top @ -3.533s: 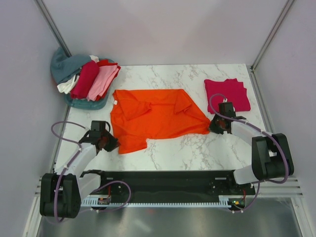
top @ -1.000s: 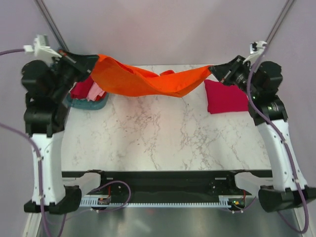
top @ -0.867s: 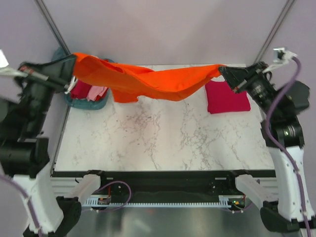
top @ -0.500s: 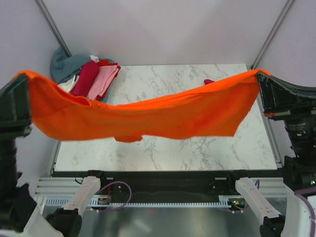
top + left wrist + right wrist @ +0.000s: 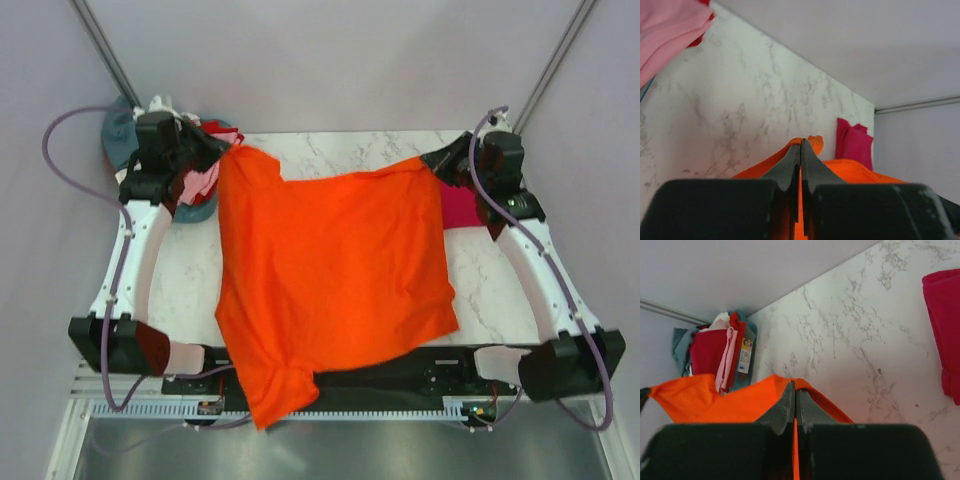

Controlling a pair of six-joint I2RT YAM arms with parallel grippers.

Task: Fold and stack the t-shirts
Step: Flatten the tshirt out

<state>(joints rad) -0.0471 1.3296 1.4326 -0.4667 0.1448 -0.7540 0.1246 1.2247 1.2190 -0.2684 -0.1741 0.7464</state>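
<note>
Marble tabletop (image 5: 186,292) shows either side of orange t-shirt (image 5: 330,270), jaws clamped on its corners

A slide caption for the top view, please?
Left gripper and right gripper hold the orange t-shirt spread above the table.

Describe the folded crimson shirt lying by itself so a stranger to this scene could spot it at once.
Find the marble table and look to its far right corner, by the right gripper. There a crimson-pink t-shirt lies folded flat, partly hidden behind the held-up orange t-shirt. Unlike the jumbled pile of shirts at far left, it lies alone and neat.
</note>
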